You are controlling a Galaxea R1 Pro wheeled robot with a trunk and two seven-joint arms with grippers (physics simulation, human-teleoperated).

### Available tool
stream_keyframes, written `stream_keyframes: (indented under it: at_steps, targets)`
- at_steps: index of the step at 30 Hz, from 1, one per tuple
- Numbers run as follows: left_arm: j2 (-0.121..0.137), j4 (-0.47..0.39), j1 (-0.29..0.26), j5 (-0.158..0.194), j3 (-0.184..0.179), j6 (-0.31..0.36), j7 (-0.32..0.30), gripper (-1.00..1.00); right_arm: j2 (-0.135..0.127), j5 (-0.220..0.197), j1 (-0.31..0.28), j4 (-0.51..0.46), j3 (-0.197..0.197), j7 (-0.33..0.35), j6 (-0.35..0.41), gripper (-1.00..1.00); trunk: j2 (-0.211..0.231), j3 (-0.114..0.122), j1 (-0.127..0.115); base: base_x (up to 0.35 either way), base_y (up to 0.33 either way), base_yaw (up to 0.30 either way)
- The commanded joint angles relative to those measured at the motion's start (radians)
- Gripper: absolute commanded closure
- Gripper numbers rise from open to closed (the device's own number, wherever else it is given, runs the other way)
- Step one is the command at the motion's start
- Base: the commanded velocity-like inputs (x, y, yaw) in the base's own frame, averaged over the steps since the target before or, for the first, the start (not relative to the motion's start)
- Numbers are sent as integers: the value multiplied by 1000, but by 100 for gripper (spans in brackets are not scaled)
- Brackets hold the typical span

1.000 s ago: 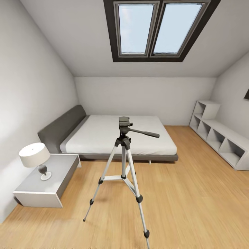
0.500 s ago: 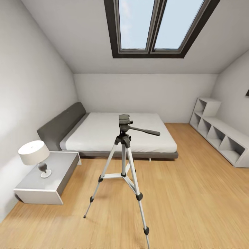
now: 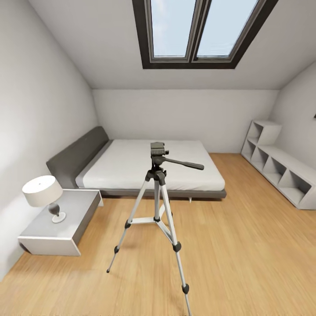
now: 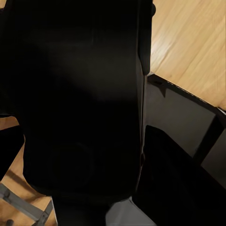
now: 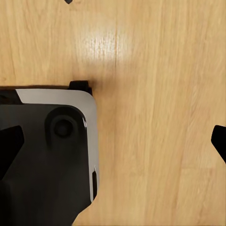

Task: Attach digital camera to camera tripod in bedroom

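Observation:
The camera tripod (image 3: 156, 193) stands on the light wood floor in the middle of the head view, in front of the grey bed. Its three silver legs are spread, and its black pan head (image 3: 158, 150) is bare, with the long handle (image 3: 184, 164) pointing right. In the left wrist view a black boxy body with rounded corners and a faint round mark, apparently the digital camera (image 4: 80, 94), sits tight in my left gripper (image 4: 80, 150). My right gripper (image 5: 115, 141) is open over bare floor, with one dark fingertip (image 5: 9, 146) at each side.
A low grey bed (image 3: 149, 169) lies behind the tripod. A grey nightstand (image 3: 59, 226) with a white-shaded lamp (image 3: 43, 193) stands at the left wall, and a white cubby shelf (image 3: 281, 169) runs along the right wall. My dark base (image 5: 47, 165) shows beside the right gripper.
The whole head view has shifted a little: the skylight sits higher and the room slightly nearer, so the camera moved. The tripod itself has not moved.

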Motion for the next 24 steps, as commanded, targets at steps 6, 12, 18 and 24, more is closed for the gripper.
stream_keyframes:
  at_steps: [6, 12, 18, 24]
  targets:
    - [1, 0, -1, 9, -8, 1, -5, 100, 0, -11, -2, 3, 8, 5, -5, -100, -2, -12, 0, 0, 0, 0]
    - [1, 0, -1, 9, -7, 1, -4, 100, 0, -11, -2, 3, 8, 5, -4, -100, -2, -21, 0, 0, 0, 0]
    - [2, 0, -1, 9, -7, 1, -4, 100, 0, -11, -2, 3, 8, 5, -3, -100, -2, -31, 0, 0, 0, 0]
    - [2, 0, -1, 9, -7, 1, -4, 100, 0, -11, -2, 3, 9, 5, -3, -100, -2, -41, 0, 0, 0, 0]
